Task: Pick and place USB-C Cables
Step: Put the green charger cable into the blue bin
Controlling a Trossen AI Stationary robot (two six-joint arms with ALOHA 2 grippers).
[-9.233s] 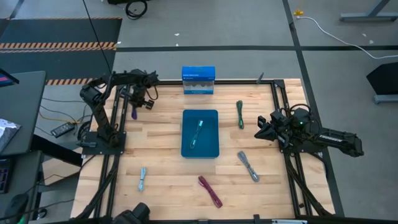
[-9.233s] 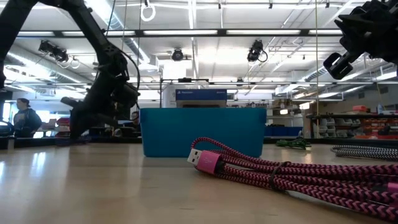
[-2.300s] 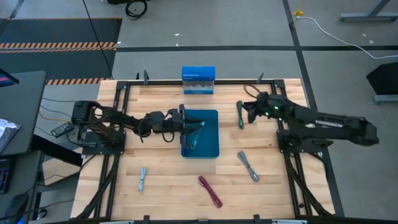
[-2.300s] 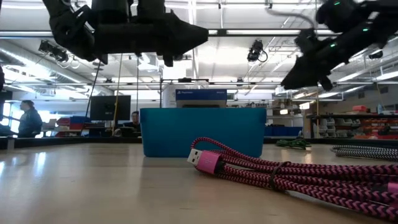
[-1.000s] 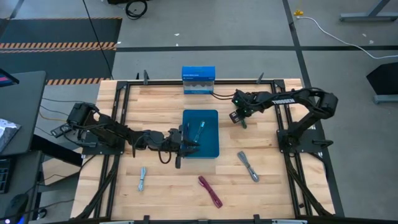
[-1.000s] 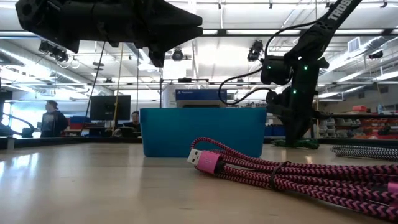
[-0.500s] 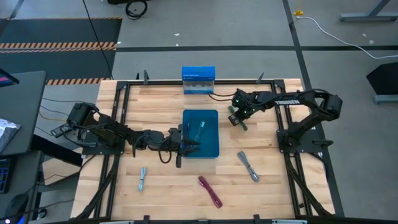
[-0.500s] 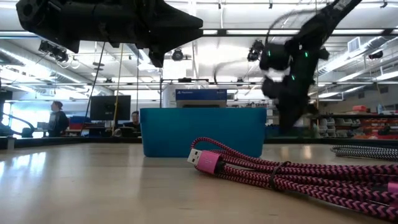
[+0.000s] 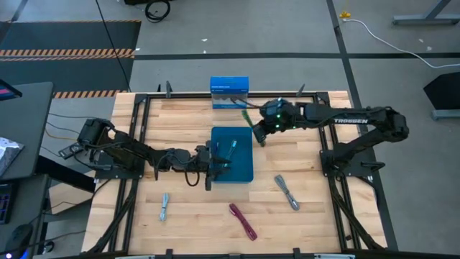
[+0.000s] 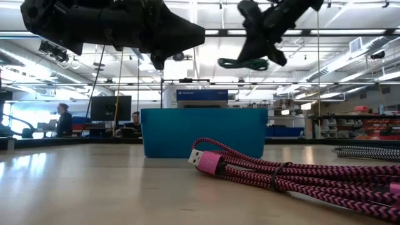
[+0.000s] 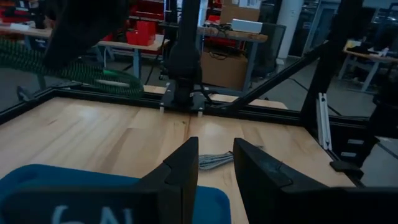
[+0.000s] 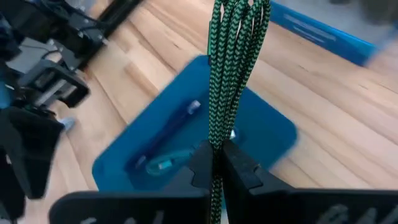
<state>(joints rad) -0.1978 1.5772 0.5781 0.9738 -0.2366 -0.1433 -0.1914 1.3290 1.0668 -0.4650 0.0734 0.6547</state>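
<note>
1. Two dark arms are seen over the wooden tabletop [image 9: 180,194]; the right gripper [image 9: 260,134] is held above the far right corner of the shallow teal rectangular tray [image 9: 243,173], which lies at the tabletop's middle.
2. The green braided cable bundle [image 12: 231,68] is pinched between the right gripper's pressed-together fingers [image 12: 239,165] and is carried clear of the tabletop, as the low view [image 10: 242,62] also shows.
3. The left gripper [image 9: 210,164] is stretched out high above the tray's left part; its fingers [image 11: 183,168] are spread a little, with nothing between them.
4. Inside the tray, the purple cable bundle [image 12: 168,134] and the teal cable bundle [image 12: 163,163] are seen lying side by side.
5. The grey braided cable bundle [image 9: 287,192] is laid right of the tray, towards the near edge of the tabletop.
6. The magenta-red braided cable bundle [image 9: 243,221] is laid close to the near edge, just right of the middle.
7. The pale blue cable bundle [image 9: 164,206] is laid towards the near left corner.
8. A blue box [image 9: 229,93] stands at the far edge, behind the tray.
</note>
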